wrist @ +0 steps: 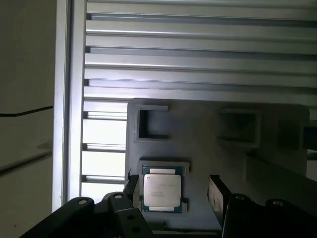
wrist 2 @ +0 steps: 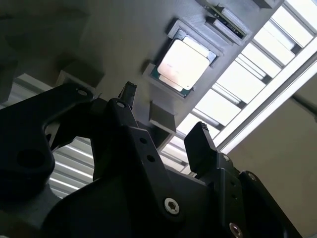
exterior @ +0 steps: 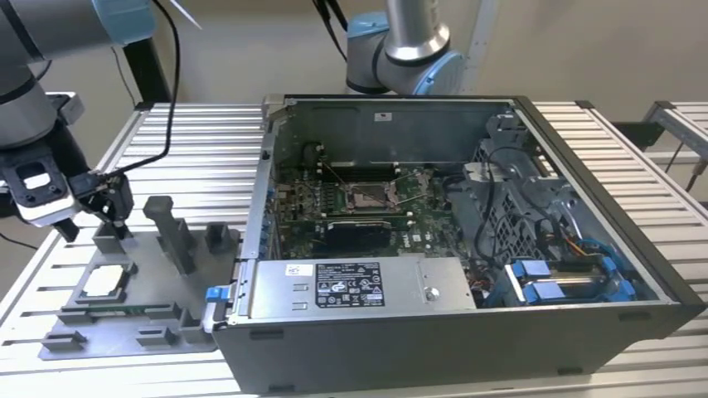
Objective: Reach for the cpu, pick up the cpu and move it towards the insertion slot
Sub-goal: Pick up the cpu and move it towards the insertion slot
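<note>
Showing open sheet-metal case point(exterior: 443, 352) beside matte grey fixture plate point(exterior: 111, 336); black angular gripper point(wrist 2: 163, 111) above the plate, fingers spread, empty; shiny-framed insertion slot point(exterior: 369, 196) well apart from the plate, inside the case; flat silver square cpu point(wrist: 161, 192) recessed in the plate.

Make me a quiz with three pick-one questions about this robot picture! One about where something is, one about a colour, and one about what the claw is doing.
1. Where is the cpu?
A) in the grey tray
B) inside the computer
C) on the floor

2. What colour is the board around the insertion slot?
A) red
B) green
C) yellow

3. How is the claw?
A) shut on the cpu
B) shut on a cable
C) open

Answers:
1 A: it lies in a tray pocket in both wrist views.
2 B: green shows around the silver frame.
3 C: its fingers stand apart above the tray, holding nothing.
</note>
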Controlling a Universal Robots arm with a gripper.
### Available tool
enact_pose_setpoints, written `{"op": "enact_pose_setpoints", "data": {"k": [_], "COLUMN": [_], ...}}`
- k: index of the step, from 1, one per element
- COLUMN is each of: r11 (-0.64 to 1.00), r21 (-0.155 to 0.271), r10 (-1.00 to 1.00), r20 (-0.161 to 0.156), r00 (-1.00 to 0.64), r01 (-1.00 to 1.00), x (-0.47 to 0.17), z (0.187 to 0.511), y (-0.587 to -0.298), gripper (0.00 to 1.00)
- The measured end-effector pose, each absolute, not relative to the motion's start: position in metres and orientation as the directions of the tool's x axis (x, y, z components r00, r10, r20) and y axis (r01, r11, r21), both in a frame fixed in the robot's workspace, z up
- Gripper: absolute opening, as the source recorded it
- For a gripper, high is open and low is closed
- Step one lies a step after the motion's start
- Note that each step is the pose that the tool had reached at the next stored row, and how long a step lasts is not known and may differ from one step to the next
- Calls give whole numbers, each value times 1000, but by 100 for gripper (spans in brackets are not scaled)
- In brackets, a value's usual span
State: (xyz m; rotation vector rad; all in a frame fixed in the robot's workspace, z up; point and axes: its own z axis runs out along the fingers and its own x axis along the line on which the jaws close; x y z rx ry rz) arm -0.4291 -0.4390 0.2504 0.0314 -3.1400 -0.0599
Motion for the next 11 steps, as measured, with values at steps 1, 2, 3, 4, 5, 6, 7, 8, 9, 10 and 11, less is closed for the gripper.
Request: {"op": "enact_pose_setpoints", "data": {"k": [1, 2, 3, 4, 5, 6, 7, 8, 9, 10, 11], "r11": [999, 999, 999, 999, 999, 999, 999, 999, 999, 999, 999], "r21": [38, 38, 38, 38, 38, 38, 38, 38, 38, 38, 38], "r10": [-20, -19, -19, -19, -18, -18, -18, -17, -17, -17, -16], "r20": [0, 0, 0, 0, 0, 0, 0, 0, 0, 0, 0], "r00": [-1000, -1000, -1000, -1000, -1000, -1000, -1000, -1000, -1000, -1000, -1000], "r01": [-20, -19, -19, -19, -18, -18, -18, -17, -17, -17, -16], "x": [-429, -430, -430, -430, -430, -431, -431, -431, -432, -432, -432], "z": [248, 247, 246, 245, 244, 243, 242, 242, 241, 240, 239], "y": [-441, -443, -444, -445, -446, -447, -448, -449, -450, -451, -452], "gripper": [100, 100, 100, 100, 100, 100, 100, 100, 100, 100, 100]}}
